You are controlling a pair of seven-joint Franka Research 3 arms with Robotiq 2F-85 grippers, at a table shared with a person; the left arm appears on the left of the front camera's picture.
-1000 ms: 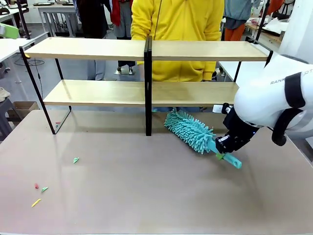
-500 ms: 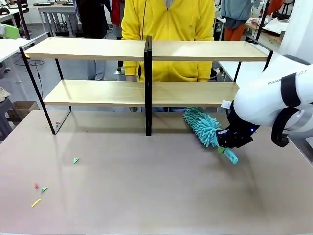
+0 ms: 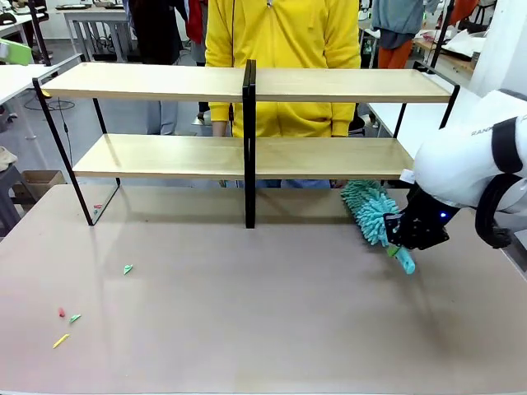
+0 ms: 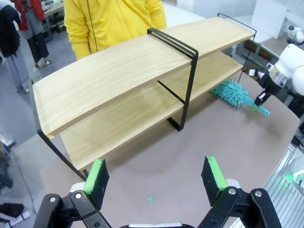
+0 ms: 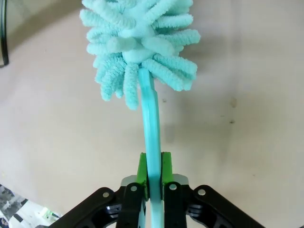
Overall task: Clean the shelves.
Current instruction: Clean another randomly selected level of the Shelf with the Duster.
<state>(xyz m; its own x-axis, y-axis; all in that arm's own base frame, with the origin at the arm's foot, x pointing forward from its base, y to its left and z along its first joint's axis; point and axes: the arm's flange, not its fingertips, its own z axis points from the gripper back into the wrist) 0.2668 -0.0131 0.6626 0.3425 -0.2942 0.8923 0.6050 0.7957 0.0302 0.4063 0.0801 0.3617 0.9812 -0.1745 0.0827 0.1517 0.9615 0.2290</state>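
Duster (image 3: 372,211) in right gripper (image 3: 409,230) (beside shelves (image 3: 247,86))

Shelves (image 3: 165,155): light-wood boards, black frame. Duster (image 3: 370,211): teal, fluffy head, teal handle. Worktop (image 3: 247,329): grey-brown. Pincer (image 5: 153,172): black, green pads. Person's top (image 3: 280,33): yellow.

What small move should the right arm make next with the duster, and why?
Probably keep the duster low and sweep its fluffy head on to the right along the tabletop, under the lower board of the shelves. The right gripper has its jaws shut on the handle, and the head sits low, near the tabletop at the rack's right end.
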